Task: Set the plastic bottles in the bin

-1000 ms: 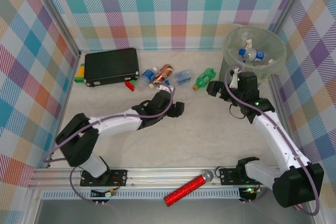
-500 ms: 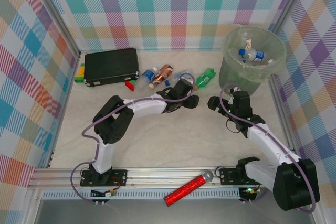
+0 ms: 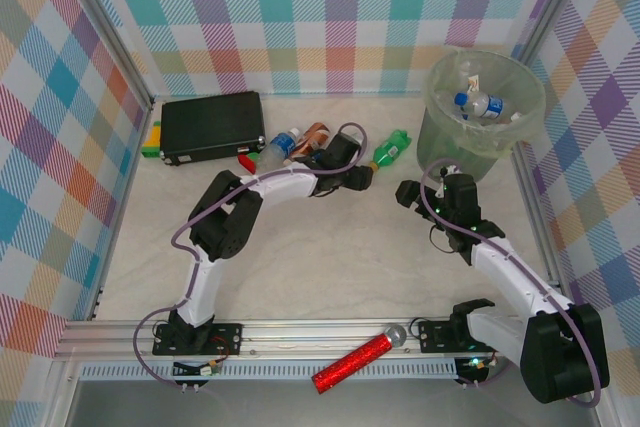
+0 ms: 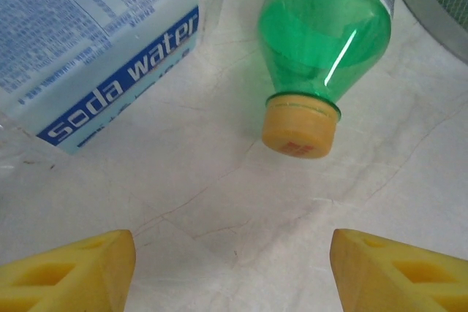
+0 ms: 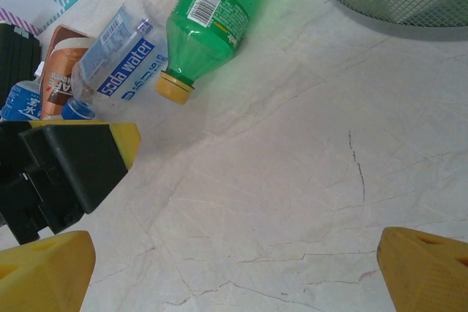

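Observation:
Several plastic bottles lie in a row at the back of the table: a green bottle (image 3: 390, 150) with a yellow cap (image 4: 300, 129), a clear "soda water" bottle (image 4: 95, 56), a brown-labelled one (image 3: 316, 136) and a blue-labelled one (image 3: 279, 147). My left gripper (image 3: 366, 179) is open just short of the green bottle's cap, with bare table between its yellow fingertips (image 4: 73, 268). My right gripper (image 3: 403, 192) stands open and empty over the table, right of the left one. The pale-green bin (image 3: 520, 127) at the back right holds a bottle (image 3: 478, 104).
A black case (image 3: 212, 127) lies at the back left, with a small green and yellow object (image 3: 150, 139) beside it. A red glittery tube (image 3: 352, 362) rests on the front rail. Plaid walls enclose the table. Open tabletop (image 3: 330, 257) lies in front of both grippers.
The left arm has stretched right and then back toward the bottles, ending by the green bottle's cap. The right gripper came down almost in place, then stayed still.

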`<state>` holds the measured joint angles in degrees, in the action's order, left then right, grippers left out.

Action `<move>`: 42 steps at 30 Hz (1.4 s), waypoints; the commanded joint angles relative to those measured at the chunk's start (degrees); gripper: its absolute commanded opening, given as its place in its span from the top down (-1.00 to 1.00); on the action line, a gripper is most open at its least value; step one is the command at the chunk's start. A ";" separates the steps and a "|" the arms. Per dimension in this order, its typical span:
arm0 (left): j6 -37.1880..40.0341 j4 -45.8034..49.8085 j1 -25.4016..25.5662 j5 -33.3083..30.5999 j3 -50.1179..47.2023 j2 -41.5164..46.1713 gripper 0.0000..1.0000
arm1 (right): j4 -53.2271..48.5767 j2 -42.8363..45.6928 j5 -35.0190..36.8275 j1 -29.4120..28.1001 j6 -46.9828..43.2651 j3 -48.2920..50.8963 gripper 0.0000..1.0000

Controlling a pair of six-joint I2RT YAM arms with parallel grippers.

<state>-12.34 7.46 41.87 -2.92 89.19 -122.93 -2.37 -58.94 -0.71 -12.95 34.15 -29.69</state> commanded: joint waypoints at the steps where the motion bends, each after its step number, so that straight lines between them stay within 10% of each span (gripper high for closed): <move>1: 2.83 1.94 -0.57 -2.41 -0.67 3.95 -0.42 | 1.87 -0.13 -1.21 -0.16 1.05 0.26 -0.98; 20: 7.86 4.74 -12.35 -8.73 -7.10 8.19 -0.39 | 1.64 0.31 -2.62 -0.19 1.26 -0.01 -0.98; 42: 11.54 7.99 -14.64 -10.84 -1.16 -0.76 -0.37 | 1.58 -0.21 -2.88 -0.20 1.33 -0.27 -0.98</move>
<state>-1.80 13.47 27.73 -13.06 86.24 -122.13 -2.35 -58.98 -2.63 -12.95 35.18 -29.69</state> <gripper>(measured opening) 0.689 0.990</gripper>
